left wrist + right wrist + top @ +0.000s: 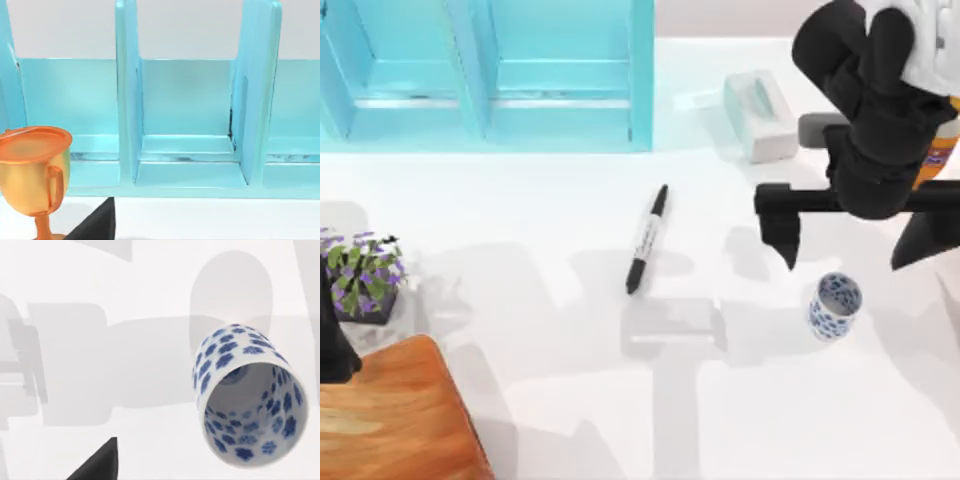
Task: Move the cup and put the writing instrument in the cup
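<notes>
The cup point(835, 306), small, white with blue flowers, stands upright on the white table at the right; the right wrist view looks down into its empty mouth point(252, 410). My right gripper point(853, 243) hovers just behind and above it, open wide, with nothing between its fingers. One black fingertip point(97, 465) of it shows beside the cup. The writing instrument point(647, 238), a slim marker with black ends and a pale barrel, lies flat near the table's middle, left of the cup. My left gripper point(330, 345) is parked at the left edge, open, its fingertip point(97, 222) empty.
A turquoise shelf unit point(490, 75) spans the back left. A white tissue box point(760, 115) and an orange bottle point(942, 150) stand at the back right. A potted purple plant point(362, 275) and a wooden board point(395, 415) sit at the left, a gold trophy point(35, 172) near the shelf.
</notes>
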Robot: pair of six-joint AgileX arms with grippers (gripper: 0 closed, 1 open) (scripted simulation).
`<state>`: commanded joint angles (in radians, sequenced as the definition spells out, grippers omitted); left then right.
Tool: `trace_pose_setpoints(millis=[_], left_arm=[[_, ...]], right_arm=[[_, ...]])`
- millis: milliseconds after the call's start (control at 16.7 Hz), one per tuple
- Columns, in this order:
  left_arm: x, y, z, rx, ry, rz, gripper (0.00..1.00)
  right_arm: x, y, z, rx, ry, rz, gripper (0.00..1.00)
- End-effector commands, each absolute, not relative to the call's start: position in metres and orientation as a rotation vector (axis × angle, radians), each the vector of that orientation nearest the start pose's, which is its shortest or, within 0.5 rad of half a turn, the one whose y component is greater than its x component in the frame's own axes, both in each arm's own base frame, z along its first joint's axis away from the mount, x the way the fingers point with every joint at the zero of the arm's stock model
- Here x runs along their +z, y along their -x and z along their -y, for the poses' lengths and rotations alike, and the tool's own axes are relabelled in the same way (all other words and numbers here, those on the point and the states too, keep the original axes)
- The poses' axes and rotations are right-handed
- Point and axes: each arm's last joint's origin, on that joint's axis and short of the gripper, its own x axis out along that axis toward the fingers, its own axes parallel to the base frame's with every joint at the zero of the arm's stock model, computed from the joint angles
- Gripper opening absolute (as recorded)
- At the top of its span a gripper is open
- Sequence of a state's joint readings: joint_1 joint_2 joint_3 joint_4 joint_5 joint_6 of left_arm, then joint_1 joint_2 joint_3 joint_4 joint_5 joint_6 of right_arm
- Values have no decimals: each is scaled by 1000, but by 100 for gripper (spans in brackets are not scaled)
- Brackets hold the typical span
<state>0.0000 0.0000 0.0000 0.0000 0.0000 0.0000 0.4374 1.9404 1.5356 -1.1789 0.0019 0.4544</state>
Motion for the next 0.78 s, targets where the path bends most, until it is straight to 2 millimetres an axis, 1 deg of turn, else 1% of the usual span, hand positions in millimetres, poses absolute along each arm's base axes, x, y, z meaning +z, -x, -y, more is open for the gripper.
trace_pose_setpoints(millis=[120,240,360,420,540,780], left_arm=[[160,-106,1,0,0,0,100],[160,-106,1,0,0,0,100],[160,-106,1,0,0,0,100],[160,-106,1,0,0,0,100],[160,-106,1,0,0,0,100],[160,-106,1,0,0,0,100]], right_arm=[[238,-334,-161,-16,-2,-1589,100],[271,-332,-159,-17,-2,-1593,100],[297,-328,-157,-15,-4,-1587,100],[306,-326,-156,-13,-5,-1582,100],[316,-323,-154,-11,-7,-1576,100],[314,-323,-155,-9,-3,-1577,100]])
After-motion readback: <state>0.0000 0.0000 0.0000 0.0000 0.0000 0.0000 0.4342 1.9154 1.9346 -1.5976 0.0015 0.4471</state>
